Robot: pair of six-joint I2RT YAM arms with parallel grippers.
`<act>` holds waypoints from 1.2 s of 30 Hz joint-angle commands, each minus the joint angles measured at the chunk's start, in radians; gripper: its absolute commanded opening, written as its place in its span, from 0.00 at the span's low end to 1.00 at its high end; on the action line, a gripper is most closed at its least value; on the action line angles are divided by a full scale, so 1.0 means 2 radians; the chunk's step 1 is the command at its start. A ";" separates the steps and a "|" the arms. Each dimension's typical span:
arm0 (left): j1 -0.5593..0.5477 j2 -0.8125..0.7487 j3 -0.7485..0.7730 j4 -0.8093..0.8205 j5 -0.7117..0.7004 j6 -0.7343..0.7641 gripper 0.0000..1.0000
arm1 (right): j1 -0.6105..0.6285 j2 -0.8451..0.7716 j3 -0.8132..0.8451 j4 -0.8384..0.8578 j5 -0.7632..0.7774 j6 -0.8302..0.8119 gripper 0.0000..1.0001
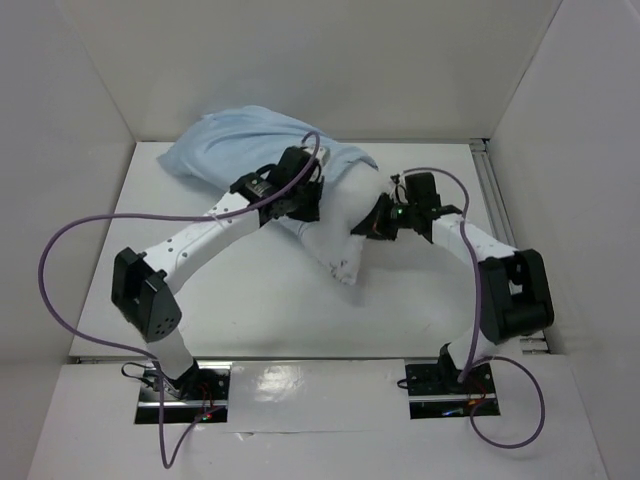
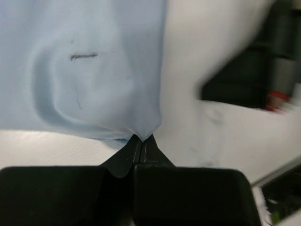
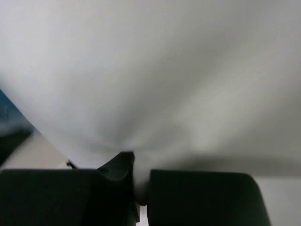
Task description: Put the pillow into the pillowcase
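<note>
Left gripper (image 2: 142, 140) clenched on hem of limp light blue fabric pillowcase (image 2: 84, 70), right gripper (image 3: 139, 168) pinching fold of plump white fabric pillow (image 3: 155, 70), pillowcase covering pillow's far end.

pillowcase (image 1: 238, 140): thin, wrinkly, matt pale blue cloth. pillow (image 1: 342, 222): soft, smooth, matt white cloth. fingers (image 2: 123, 158): matt black plastic. worktop (image 1: 262, 292): smooth, white.
</note>
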 commanded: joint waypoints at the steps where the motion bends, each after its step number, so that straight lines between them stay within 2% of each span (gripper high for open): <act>1: -0.050 0.026 0.177 0.011 0.137 -0.010 0.00 | -0.019 0.034 0.141 0.091 -0.023 0.014 0.00; 3: -0.066 0.059 0.259 -0.012 0.187 -0.004 0.00 | -0.038 0.042 0.192 0.081 -0.034 0.009 0.00; 4: -0.066 0.066 0.325 -0.018 0.209 -0.004 0.00 | -0.038 0.038 0.229 0.081 -0.034 0.009 0.00; 7: -0.058 0.083 0.396 -0.037 0.252 -0.031 0.00 | -0.038 0.017 0.247 0.064 -0.023 -0.003 0.00; 10: -0.047 0.070 0.356 -0.023 0.269 -0.048 0.00 | -0.008 -0.026 0.172 0.088 -0.002 0.016 0.00; 11: -0.047 0.050 0.298 -0.014 0.269 -0.053 0.00 | 0.002 -0.035 0.115 0.095 0.021 0.022 0.00; 14: -0.058 0.017 0.183 0.031 0.318 -0.074 0.00 | 0.032 -0.047 0.010 0.136 0.038 0.051 0.00; 16: -0.080 -0.006 0.151 0.030 0.318 -0.074 0.00 | 0.051 -0.035 -0.022 0.130 0.056 0.051 0.00; 19: -0.092 -0.006 0.159 -0.040 0.256 -0.063 0.00 | 0.055 -0.029 -0.049 0.093 0.047 0.023 0.00; 20: -0.092 -0.006 0.180 -0.058 0.237 -0.055 0.17 | 0.055 -0.037 -0.054 0.074 0.047 0.010 0.00; 21: -0.092 -0.006 0.190 -0.072 0.217 -0.047 0.32 | 0.048 -0.045 -0.045 0.050 0.057 -0.004 0.05; 22: -0.087 -0.006 0.198 -0.081 0.189 -0.038 0.46 | 0.036 -0.064 -0.037 0.000 0.065 -0.020 0.18; 23: -0.087 -0.001 0.206 -0.094 0.180 -0.016 0.58 | 0.029 -0.075 -0.027 -0.023 0.074 -0.050 0.54; 24: -0.087 -0.001 0.225 -0.101 0.169 -0.007 0.72 | 0.022 -0.086 -0.007 -0.044 0.096 -0.064 0.69; 25: -0.083 0.007 0.235 -0.108 0.156 0.002 0.72 | 0.007 -0.104 0.004 -0.063 0.107 -0.075 0.78; 27: -0.083 0.033 0.266 -0.127 0.113 0.017 0.62 | -0.009 -0.117 0.023 -0.111 0.128 -0.098 0.86; 28: -0.078 0.043 0.275 -0.127 0.081 0.017 0.53 | -0.027 -0.122 0.030 -0.120 0.137 -0.098 0.83; 29: -0.078 0.055 0.283 -0.133 0.066 0.017 0.53 | -0.037 -0.129 0.036 -0.125 0.137 -0.105 0.80; 30: -0.078 0.079 0.300 -0.133 0.055 0.017 0.53 | -0.048 -0.129 0.036 -0.125 0.137 -0.105 0.65; 31: -0.078 0.092 0.308 -0.133 0.043 0.021 0.58 | -0.071 -0.129 0.031 -0.117 0.125 -0.099 0.57; 32: -0.078 0.105 0.316 -0.133 0.003 0.013 0.65 | -0.082 -0.129 0.024 -0.095 0.113 -0.087 0.49; 34: -0.074 0.144 0.343 -0.133 -0.032 0.001 0.67 | -0.100 -0.116 0.012 -0.065 0.070 -0.069 0.36; 35: -0.068 0.157 0.352 -0.133 -0.073 -0.014 0.68 | -0.105 -0.110 0.012 -0.027 0.059 -0.050 0.36; 36: -0.068 0.170 0.372 -0.133 -0.091 -0.020 0.68 | -0.105 -0.102 0.012 -0.013 0.050 -0.044 0.42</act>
